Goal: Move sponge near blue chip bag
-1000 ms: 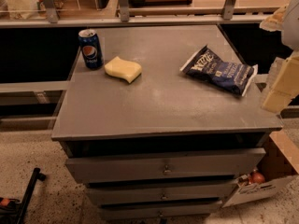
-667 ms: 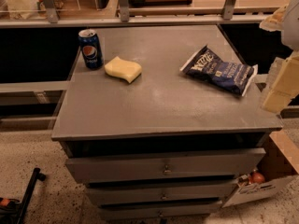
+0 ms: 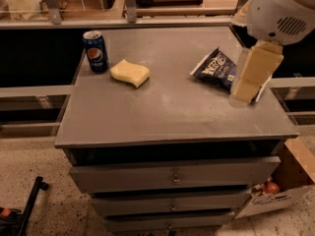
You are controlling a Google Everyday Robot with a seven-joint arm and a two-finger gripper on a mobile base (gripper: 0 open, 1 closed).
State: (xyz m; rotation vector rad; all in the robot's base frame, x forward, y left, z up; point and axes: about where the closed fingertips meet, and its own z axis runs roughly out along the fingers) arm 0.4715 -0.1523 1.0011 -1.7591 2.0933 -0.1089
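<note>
Well, starting at the left, one blue Pepsi can (image 3: 95, 50) stood upright near the back left corner of the grey cabinet top (image 3: 162, 112). Just beside it, a little toward the front, lay the single sponge (image 3: 130, 73), flat on the surface and not touching the can. Its long axis ran roughly left to right, skewed a bit, so that the left end pointed back toward the can and the right end sat nearer the front edge. A wide bare stretch of grey top separated it from everything on the right.

Across that gap, the one blue chip bag (image 3: 215, 68) lay flat on the right half, well apart from the sponge, white lettering up. It ran on a diagonal from rear left to front right, its far end hidden behind the arm.

Right there, the gripper (image 3: 244, 93) hung pointing down from the robot's white housing (image 3: 278, 11), over the bag's right end near the right edge of the top. Open or closed, I could not tell, and I saw nothing in it.

Below the top I counted three grey drawer fronts (image 3: 172, 176). One open cardboard box (image 3: 295, 173) sat on the speckled floor (image 3: 44, 173) at the right. Railings (image 3: 130, 1) ran behind the cabinet.
</note>
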